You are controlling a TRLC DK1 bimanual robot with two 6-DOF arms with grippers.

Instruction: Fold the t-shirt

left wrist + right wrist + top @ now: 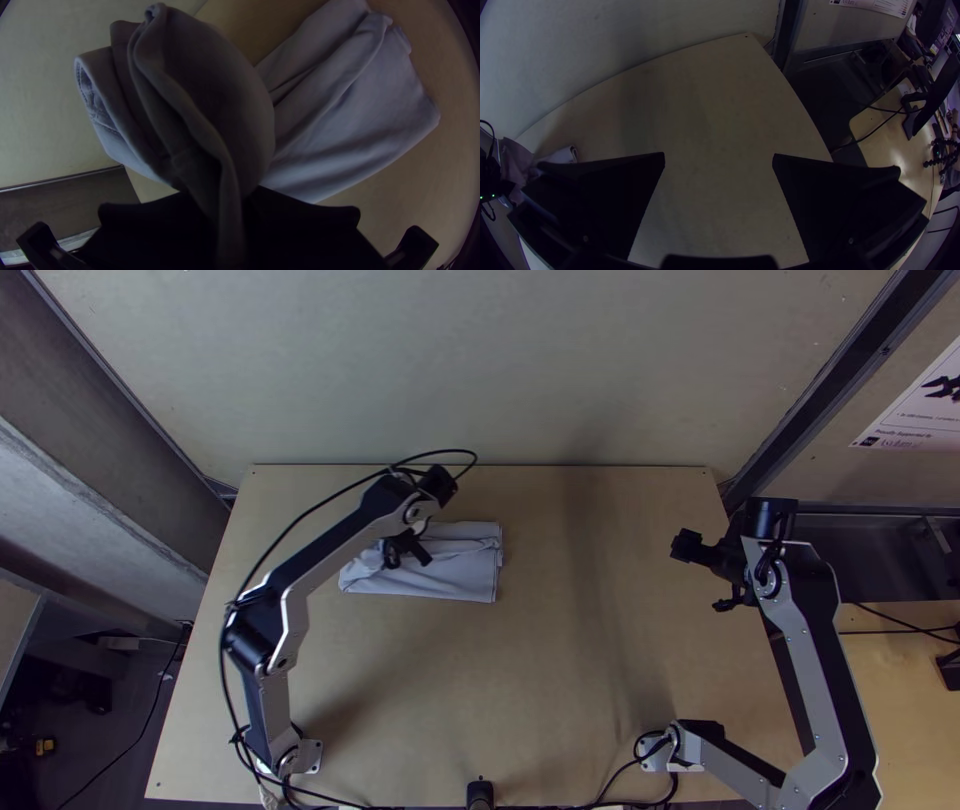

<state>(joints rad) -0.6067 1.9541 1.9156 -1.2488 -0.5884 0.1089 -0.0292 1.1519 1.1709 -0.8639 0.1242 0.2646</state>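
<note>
The light grey-blue t-shirt (460, 570) lies folded into a compact bundle on the table, left of centre, its left part beneath my left gripper (408, 552). In the left wrist view, my left gripper (230, 220) is shut on a bunched, raised part of the t-shirt (220, 95), while another part spreads flatter on the table. My right gripper (705, 570) is over the table's right side, apart from the cloth. The right wrist view has the right gripper (719, 160) open with nothing between its fingers, and the t-shirt (562, 156) far off beside the left arm.
The wooden table (540, 670) has bare surface between the cloth and the right arm. A pale wall (480, 370) rises behind its far edge. A black cable (290, 525) loops along the left arm, and a small dark post (480, 792) stands at the near edge.
</note>
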